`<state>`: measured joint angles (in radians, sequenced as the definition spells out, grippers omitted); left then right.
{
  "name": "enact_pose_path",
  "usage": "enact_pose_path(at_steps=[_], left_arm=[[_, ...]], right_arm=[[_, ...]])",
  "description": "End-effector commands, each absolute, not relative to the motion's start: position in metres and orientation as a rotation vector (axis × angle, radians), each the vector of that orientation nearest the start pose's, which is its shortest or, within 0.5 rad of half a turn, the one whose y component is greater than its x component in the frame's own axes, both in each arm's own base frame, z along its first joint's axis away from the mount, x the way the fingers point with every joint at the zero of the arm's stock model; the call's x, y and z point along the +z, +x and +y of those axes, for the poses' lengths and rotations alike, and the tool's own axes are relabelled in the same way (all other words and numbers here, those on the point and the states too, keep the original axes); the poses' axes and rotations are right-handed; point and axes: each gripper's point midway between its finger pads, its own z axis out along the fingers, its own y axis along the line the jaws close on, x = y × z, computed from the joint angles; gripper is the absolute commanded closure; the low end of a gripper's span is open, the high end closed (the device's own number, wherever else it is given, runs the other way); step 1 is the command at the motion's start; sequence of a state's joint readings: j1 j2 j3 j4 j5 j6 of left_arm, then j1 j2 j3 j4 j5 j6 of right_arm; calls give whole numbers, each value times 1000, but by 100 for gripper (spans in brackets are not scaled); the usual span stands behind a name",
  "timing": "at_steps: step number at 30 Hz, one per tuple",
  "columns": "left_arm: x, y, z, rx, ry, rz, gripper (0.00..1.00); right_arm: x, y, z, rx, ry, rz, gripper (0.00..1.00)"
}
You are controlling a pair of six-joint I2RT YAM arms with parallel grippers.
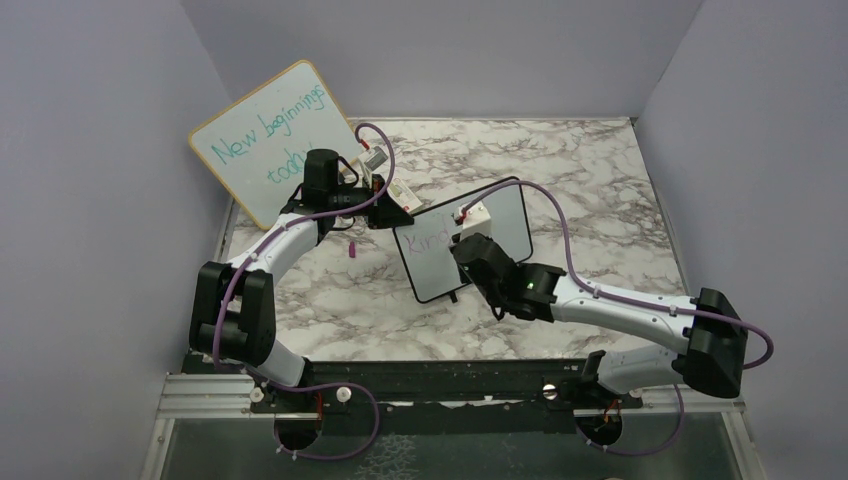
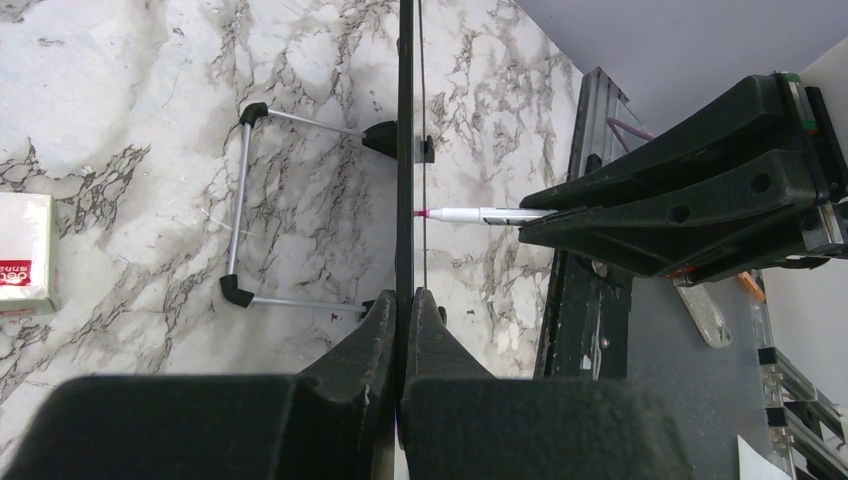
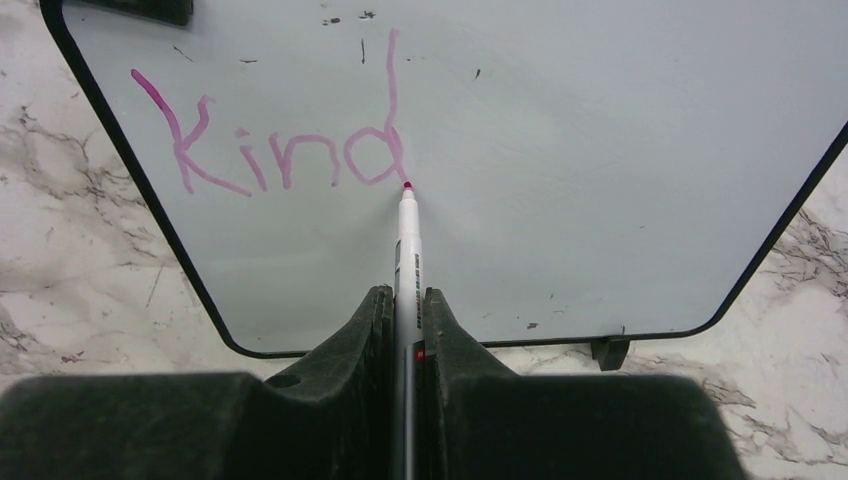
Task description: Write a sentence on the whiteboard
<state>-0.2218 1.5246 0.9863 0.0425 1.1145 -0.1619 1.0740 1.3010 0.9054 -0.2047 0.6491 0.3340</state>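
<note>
Mid-sentence: the right end effector (image 3: pixel 405 296) pinches a pink marker (image 3: pixel 407 235), its tip touching the whiteboard (image 3: pixel 600 150) under the "d" of the sentence (image 3: pixel 270 155), which reads "Kind". The left end effector (image 2: pixel 405 300) clamps the board's edge, mid-worktop (image 1: pixel 600 200). The next move is probably an "n" further right, calling for steady, light pressure.

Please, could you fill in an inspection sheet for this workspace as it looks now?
Surface: marble table, no spill seen.
Job's things: whiteboard standing; sentence reads only "Kind"; marker tip on it.
Clutter: wood-framed board, white box, small pink piece.
Grippers: left gripper shut on whiteboard edge; right gripper shut on marker.
Cables: purple cables along both arms.
Surroundings: plain grey walls.
</note>
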Motion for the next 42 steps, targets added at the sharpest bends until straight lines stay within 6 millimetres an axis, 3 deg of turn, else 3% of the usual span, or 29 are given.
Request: enact_pose_path(at_steps=[1,15,33,42], left_arm=[[180,306,-236,-1413,745,1953,100],[179,306,-237,-1417,743,1958,100],[178,306,-237,-1420,743,1960,100],[178,306,-237,-1420,743,1961,100]], right_arm=[[159,251,262,139,-407,2039,100],[204,260,273,231,-395,1885,100],[205,274,275,189,-368,1865,100],[191,274,272,163,-384,1901,100]])
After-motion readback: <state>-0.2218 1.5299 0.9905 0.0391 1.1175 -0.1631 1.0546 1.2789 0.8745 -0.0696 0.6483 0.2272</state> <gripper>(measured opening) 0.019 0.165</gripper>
